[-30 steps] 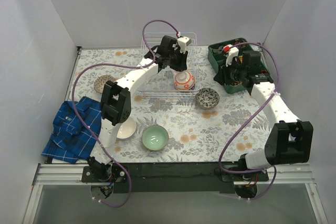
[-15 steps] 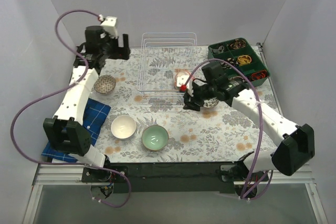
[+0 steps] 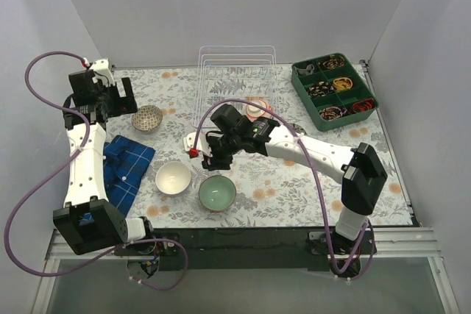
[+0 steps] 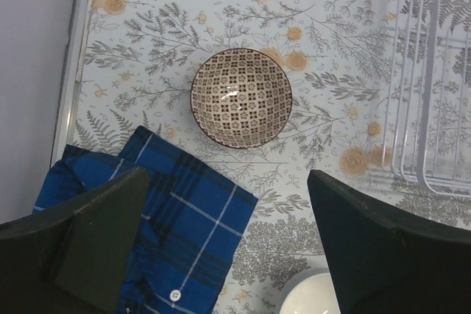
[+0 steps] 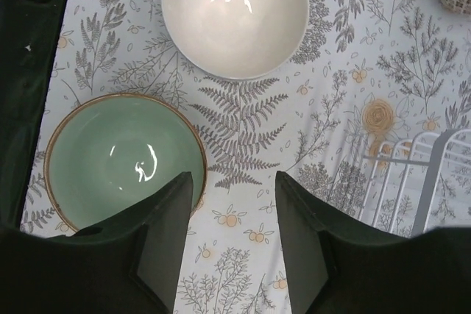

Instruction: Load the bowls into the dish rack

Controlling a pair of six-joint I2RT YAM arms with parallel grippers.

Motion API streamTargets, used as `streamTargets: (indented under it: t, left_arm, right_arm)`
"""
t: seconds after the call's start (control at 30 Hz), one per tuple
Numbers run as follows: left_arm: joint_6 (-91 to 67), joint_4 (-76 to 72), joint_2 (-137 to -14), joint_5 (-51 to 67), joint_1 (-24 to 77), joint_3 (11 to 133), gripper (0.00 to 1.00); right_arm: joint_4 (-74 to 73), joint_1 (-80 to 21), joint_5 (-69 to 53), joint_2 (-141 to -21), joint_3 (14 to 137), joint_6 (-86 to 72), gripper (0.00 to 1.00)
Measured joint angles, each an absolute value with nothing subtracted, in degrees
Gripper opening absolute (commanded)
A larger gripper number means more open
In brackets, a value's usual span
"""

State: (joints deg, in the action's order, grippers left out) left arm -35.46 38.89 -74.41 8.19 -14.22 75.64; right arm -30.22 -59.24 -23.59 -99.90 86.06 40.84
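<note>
My left gripper [image 3: 116, 101] [image 4: 227, 178] hangs wide open and empty above the table's left side, just short of a brown patterned bowl [image 3: 147, 118] [image 4: 241, 98]. My right gripper [image 3: 217, 163] [image 5: 233, 178] is open and empty over the cloth between the mint green bowl [image 3: 218, 193] [image 5: 121, 159] and the white bowl [image 3: 174, 178] [image 5: 234, 16]. Its left finger overlaps the mint bowl's rim. The wire dish rack [image 3: 235, 86] [image 4: 434, 108] [image 5: 412, 174] stands at the back. In it sits an orange-red bowl [image 3: 257, 106], partly hidden by the right arm.
A blue plaid cloth [image 3: 121, 167] [image 4: 169, 226] lies at the left, beside the patterned bowl. A dark green compartment tray [image 3: 335, 90] with small items stands at the back right. White walls enclose the table on three sides.
The left arm swung from the rack to the far left and opened, leaving the orange-red bowl in the rack. The right arm crossed from the green tray to the mint bowl.
</note>
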Motion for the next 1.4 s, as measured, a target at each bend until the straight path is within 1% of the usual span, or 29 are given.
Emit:
streamTargets:
  t: [0.1, 0.2, 0.33, 0.47, 0.7, 0.87, 1.03, 1.13, 1.23, 1.27, 1.3, 1.33, 1.4]
  left_arm:
    - [-35.09, 38.96, -73.8, 9.47, -13.06, 75.31, 0.91]
    - [-34.98, 38.5, -74.04, 11.66, -12.21, 75.26, 0.9]
    - [-35.68, 36.77, -75.57, 13.78, -12.14, 75.26, 0.88]
    - [-36.58, 35.68, -78.19, 15.64, -12.14, 75.26, 0.88]
    - [-37.21, 35.16, -79.29, 19.18, -12.14, 75.26, 0.88]
    - [-37.39, 34.92, -79.4, 19.97, -12.14, 75.33, 0.88]
    - [-37.58, 34.74, -79.44, 20.01, -12.12, 75.37, 0.88]
    - [-37.91, 34.74, -79.44, 20.01, -12.01, 75.37, 0.88]
    - [-38.06, 34.74, -79.44, 20.01, -11.88, 75.37, 0.88]
    - [-38.17, 34.74, -79.44, 20.01, -11.86, 75.37, 0.88]
    - [-38.24, 34.74, -79.46, 19.99, -11.86, 75.37, 0.88]
    - [-38.3, 34.72, -79.48, 20.01, -11.86, 75.4, 0.88]
    - [-38.41, 34.76, -79.7, 20.01, -11.86, 75.5, 0.88]
  right_arm:
    - [-30.0, -56.93, -22.13, -98.02, 82.61, 40.01, 0.55]
    - [-29.98, -51.94, -19.0, -92.66, 75.26, 37.71, 0.55]
    - [-29.32, -46.39, -12.29, -81.82, 63.99, 34.52, 0.55]
    - [-28.45, -42.83, -7.88, -75.96, 58.5, 32.34, 0.54]
    - [-24.8, -36.51, -2.66, -79.5, 57.28, 31.29, 0.51]
    - [-22.52, -32.69, -1.87, -84.09, 57.28, 32.27, 0.5]
    - [-22.04, -31.68, -2.35, -88.12, 57.32, 33.45, 0.49]
    - [-22.04, -31.55, -2.81, -89.36, 57.32, 33.74, 0.44]
    - [-21.93, -31.51, -3.16, -89.54, 57.32, 34.0, 0.28]
    - [-21.76, -31.51, -3.18, -89.54, 57.32, 33.93, 0.18]
    - [-21.47, -31.51, -3.18, -89.54, 57.32, 33.89, 0.14]
    - [-21.3, -31.51, -3.2, -89.54, 57.32, 34.0, 0.07]
    - [-21.47, -31.48, -2.42, -89.52, 57.32, 33.47, 0.03]
